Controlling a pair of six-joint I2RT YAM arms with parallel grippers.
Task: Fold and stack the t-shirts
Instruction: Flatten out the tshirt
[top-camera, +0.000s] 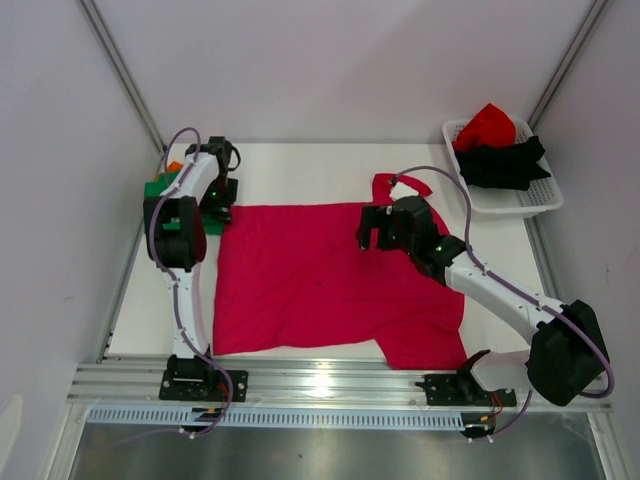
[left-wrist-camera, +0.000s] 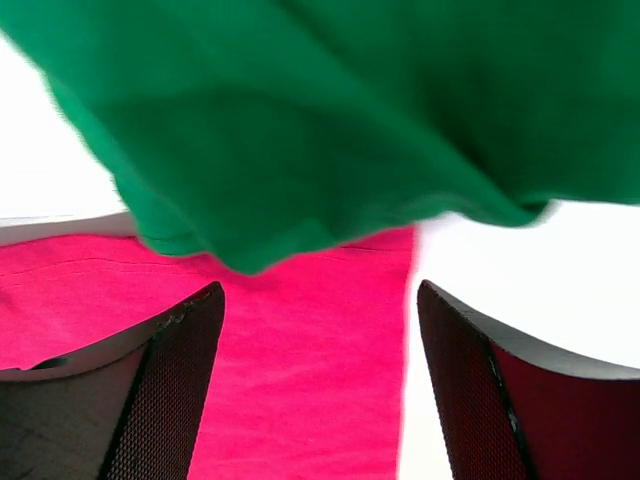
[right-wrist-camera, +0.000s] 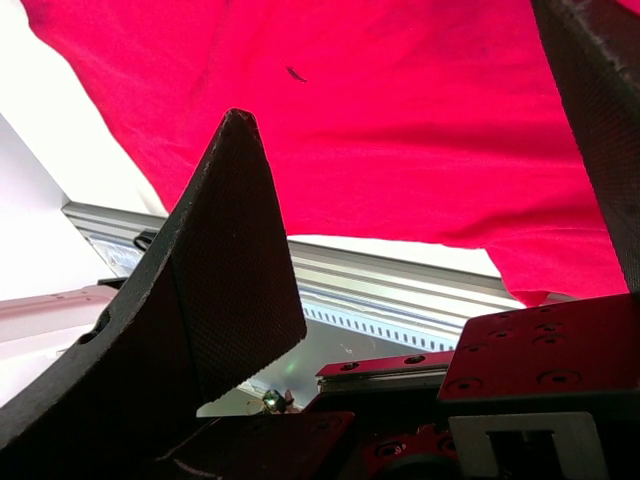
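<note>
The pink shirt (top-camera: 320, 280) lay spread flat across the middle of the table (top-camera: 300, 160), its near hem close to the rail (top-camera: 330, 380) at the front edge. The left gripper (top-camera: 218, 208) stood over the shirt's far left corner with jaws apart and nothing between them. In its wrist view the pink cloth lay below and between the fingers (left-wrist-camera: 175, 370), its edge running close to the right-hand finger, with bare table beyond that edge. The green shirt (top-camera: 160, 186) lay bunched just beyond the fingertips, overlapping the pink corner; whether the gripper touched either cloth could not be told. A scrap of orange shirt (top-camera: 175, 166) showed beside the green one. The right gripper (top-camera: 373, 235) hung over the far right part of the pink shirt, jaws spread wide and empty, with the cloth beneath them and apart from the pads. A basket (top-camera: 540, 200) sat at the far right corner, well apart from both grippers, holding the red shirt (top-camera: 487, 125) and the black shirt (top-camera: 505, 162), both unfolded.
</note>
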